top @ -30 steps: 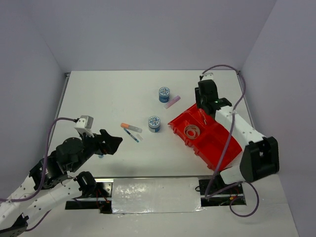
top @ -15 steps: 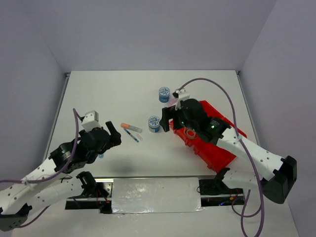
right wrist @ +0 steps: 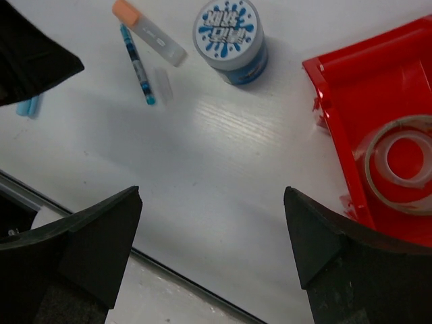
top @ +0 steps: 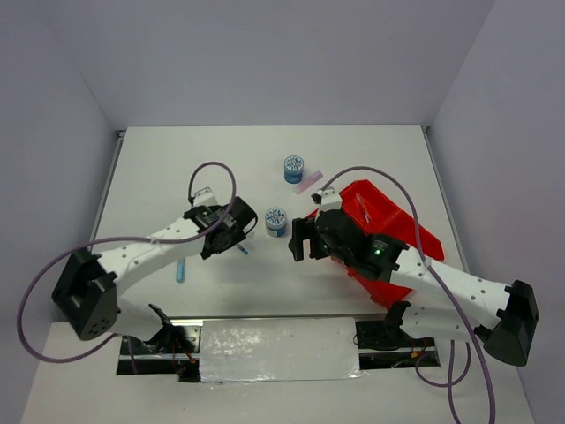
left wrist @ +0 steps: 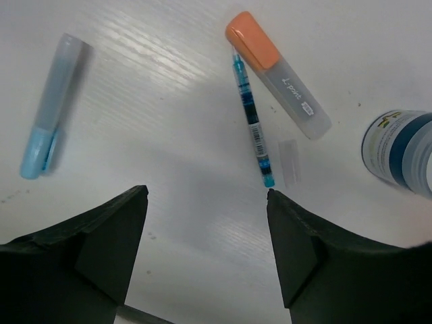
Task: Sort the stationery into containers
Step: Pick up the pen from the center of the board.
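Observation:
My left gripper (left wrist: 207, 196) is open just above the table, its right fingertip beside the tip of a thin blue pen (left wrist: 252, 121). An orange-capped marker (left wrist: 278, 64) lies against that pen, and a light blue marker (left wrist: 52, 104) lies apart to the left. My right gripper (right wrist: 212, 196) is open over bare table, left of the red tray (right wrist: 378, 81). A clear tape ring (right wrist: 401, 162) lies in a tray compartment. One blue-white jar (top: 276, 221) stands between the grippers, and another (top: 294, 169) stands farther back by the pink stick (top: 308, 183).
The left arm's gripper (right wrist: 30, 61) shows at the right wrist view's upper left, close to the pens. The table's near edge (right wrist: 169, 266) runs just below the right gripper. The red tray (top: 402, 230) sits askew on the right side of the table.
The left arm has come down from just left of the pens to over them. The right arm has come off the far end of the tray toward the near jar.

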